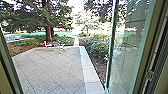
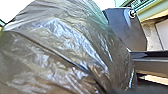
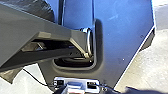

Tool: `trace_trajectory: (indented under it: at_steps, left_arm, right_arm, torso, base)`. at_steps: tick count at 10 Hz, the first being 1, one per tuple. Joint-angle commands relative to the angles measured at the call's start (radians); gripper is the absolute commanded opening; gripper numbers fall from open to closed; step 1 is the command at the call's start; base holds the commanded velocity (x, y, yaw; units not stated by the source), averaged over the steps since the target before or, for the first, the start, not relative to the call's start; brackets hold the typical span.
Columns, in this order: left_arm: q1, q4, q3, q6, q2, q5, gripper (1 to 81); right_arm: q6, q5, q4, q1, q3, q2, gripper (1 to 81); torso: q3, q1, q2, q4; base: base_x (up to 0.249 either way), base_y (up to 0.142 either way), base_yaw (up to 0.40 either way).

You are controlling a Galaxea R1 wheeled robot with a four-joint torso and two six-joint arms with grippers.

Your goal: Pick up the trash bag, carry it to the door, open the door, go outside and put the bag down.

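Note:
The dark, shiny trash bag (image 2: pixel 62 47) bulges close in front of the camera in the left wrist view, its film creased and catching light. Part of the same dark film, seemingly the bag (image 3: pixel 37 8), shows beyond the robot's arm in the right wrist view. In the head view the glass door (image 1: pixel 125 55) stands open on the right, its edge swung outward over the planting. How the bag is held cannot be made out.
Beyond the doorway lies a paved patio (image 1: pixel 52 67) with a pale stone border (image 1: pixel 87 67). Bushes (image 1: pixel 97 47) grow along its right side. White chairs (image 1: pixel 47 44) and a large tree (image 1: pixel 48 27) stand farther off. A door frame (image 1: pixel 7 65) rises at left.

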Motion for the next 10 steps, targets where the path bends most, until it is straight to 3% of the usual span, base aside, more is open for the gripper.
trace_trajectory:
  at_steps: [1, 10]
  left_arm:
    - [-0.06, 0.004, 0.003, 0.006, 0.002, 0.053, 1.0]
    - [-0.06, 0.002, 0.003, 0.006, 0.002, 0.053, 1.0]
  right_arm:
    - [-0.011, -0.061, -0.009, 0.051, 0.016, 0.021, 81.1]
    - [-0.011, -0.06, -0.009, 0.049, 0.011, 0.021, 81.1]
  torso:
    - [0.0, 0.0, 0.0, 0.0]
    - [0.0, -0.003, -0.002, 0.0]
  base:
    - [0.115, 0.0, 0.0]
    - [0.118, 0.0, 0.0]
